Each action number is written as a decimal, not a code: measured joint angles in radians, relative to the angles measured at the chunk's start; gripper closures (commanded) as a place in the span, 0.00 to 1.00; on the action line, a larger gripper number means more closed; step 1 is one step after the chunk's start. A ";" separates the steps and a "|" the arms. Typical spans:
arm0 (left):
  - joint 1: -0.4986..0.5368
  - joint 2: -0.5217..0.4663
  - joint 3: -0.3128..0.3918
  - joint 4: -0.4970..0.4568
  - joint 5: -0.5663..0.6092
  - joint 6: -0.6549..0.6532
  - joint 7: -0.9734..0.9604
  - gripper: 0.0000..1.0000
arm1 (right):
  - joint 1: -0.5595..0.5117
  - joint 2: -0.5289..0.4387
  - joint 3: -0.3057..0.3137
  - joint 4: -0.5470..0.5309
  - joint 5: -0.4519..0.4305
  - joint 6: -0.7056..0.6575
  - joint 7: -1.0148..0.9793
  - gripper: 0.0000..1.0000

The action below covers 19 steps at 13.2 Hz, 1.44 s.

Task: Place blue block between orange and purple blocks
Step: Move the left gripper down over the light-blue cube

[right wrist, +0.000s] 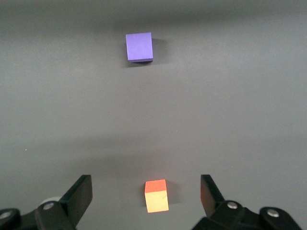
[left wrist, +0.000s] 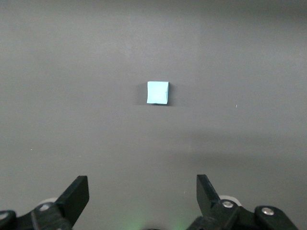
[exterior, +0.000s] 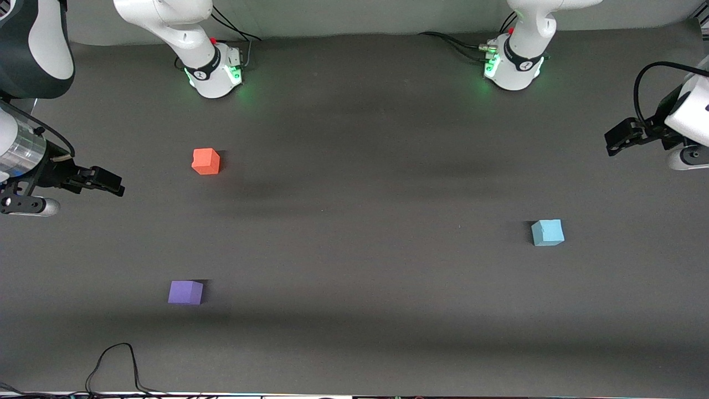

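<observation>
Blue block [exterior: 547, 232]: alone on the bare grey table [exterior: 360, 233], toward the left arm's end, roughly midway between the base-side edge and the camera-side edge, well apart from the other two cubes. Flat on one face, upright, edges turned slightly off the table's edges. A cube, so no long axis and no real heading; any pair of facing side walls serves equally.

Probably foam: matte, light, a little soft, not fragile, not slippery. Best taken low across two facing side walls, squarely, with gentle closing so it does not squash or pop out. A small wrist turn likely needed to match its slight rotation.

Orange block [exterior: 206, 161]: toward the right arm's end, closer to the base-side edge. Purple block [exterior: 185, 292]: same end, closer to the camera-side edge. Bare table between the pair, room enough for a third cube by the look of it.

Left gripper [exterior: 623, 138]: raised over the table's edge at the left arm's end, spread wide, holding nothing; blue block centred ahead in the left wrist view. Right gripper [exterior: 105, 181]: raised over the edge at the right arm's end, also spread wide and empty, apparently waiting.
</observation>
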 measured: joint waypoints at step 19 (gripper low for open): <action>-0.005 -0.004 0.016 0.011 -0.070 -0.107 0.040 0.00 | 0.005 -0.075 0.006 0.004 0.045 -0.077 0.000 0.00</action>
